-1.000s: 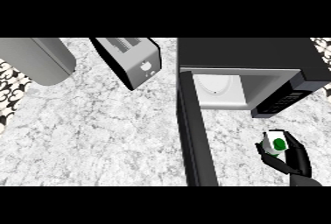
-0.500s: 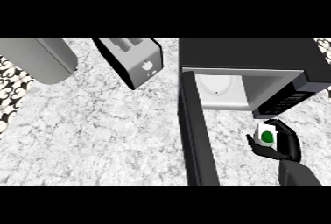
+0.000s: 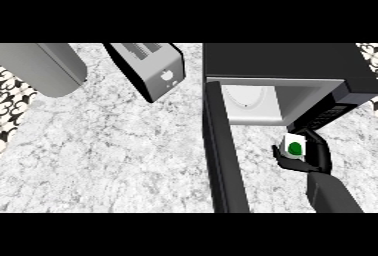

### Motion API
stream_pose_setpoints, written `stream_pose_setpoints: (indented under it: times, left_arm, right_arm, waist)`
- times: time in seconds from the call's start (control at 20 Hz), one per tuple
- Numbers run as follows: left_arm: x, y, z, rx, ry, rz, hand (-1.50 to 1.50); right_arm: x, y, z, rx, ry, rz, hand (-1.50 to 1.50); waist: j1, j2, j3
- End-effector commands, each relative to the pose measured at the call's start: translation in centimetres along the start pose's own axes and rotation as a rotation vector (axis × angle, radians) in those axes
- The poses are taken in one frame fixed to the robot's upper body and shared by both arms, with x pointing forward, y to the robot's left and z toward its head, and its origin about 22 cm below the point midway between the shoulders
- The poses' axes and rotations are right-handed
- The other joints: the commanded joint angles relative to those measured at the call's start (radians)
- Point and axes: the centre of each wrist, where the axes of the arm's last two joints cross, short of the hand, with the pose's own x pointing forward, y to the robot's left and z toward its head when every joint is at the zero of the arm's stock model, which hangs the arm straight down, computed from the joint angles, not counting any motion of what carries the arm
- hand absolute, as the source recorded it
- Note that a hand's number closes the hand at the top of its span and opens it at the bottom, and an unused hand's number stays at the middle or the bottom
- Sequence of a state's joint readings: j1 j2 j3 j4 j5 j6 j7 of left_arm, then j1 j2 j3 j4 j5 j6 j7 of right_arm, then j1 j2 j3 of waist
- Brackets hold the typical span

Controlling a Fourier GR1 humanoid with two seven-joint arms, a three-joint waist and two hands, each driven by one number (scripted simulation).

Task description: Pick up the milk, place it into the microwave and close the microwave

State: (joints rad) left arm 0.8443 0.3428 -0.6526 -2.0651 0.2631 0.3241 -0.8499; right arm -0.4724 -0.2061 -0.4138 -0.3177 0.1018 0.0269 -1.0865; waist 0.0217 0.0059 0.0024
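Black right hand (image 3: 308,159) curled round small white milk carton with green round label (image 3: 293,146), fingers wrapped behind, thumb in front, label turned up. Held just short of black microwave (image 3: 284,60) opening, carton probably clear of marble counter (image 3: 111,160), though hard to tell. White cavity with round turntable (image 3: 247,100) directly ahead of hand; long black open door (image 3: 224,155) swung out beside hand, leaving room for entry. Toaster (image 3: 151,67) well off beyond door. Left hand absent.

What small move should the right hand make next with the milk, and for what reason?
Probably carry the milk up and left into the microwave. The right hand holds it just outside the open cavity, beside the control panel, and the door stands open.
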Motion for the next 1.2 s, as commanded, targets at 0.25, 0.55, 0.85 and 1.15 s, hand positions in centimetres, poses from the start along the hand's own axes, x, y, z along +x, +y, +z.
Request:
stream_pose_setpoints:
  times: [0.25,0.55,0.85,1.15]
  left_arm:
    - [0.9,-1.6,0.0,0.002,0.005,0.007,-1.50]
    - [-1.9,-0.6,0.0,-0.028,0.013,0.015,-1.50]
    - [-0.3,0.0,0.9,0.005,-0.002,-0.002,-1.50]
    - [-1.4,-2.1,0.8,0.021,-0.001,0.014,-1.50]
  right_arm:
    - [0.5,-0.8,0.9,0.049,-0.122,-0.018,1.50]
    - [2.9,-1.8,2.0,0.063,-0.113,0.004,1.50]
    - [6.8,-1.9,4.5,0.147,-0.101,-0.051,1.50]
    - [8.7,-0.3,4.9,0.148,-0.096,-0.301,1.50]
  waist:
    - [-0.020,-0.008,-0.002]
    - [-0.036,-0.013,-0.004]
    - [-0.040,-0.016,-0.006]
    - [-0.032,-0.010,-0.004]
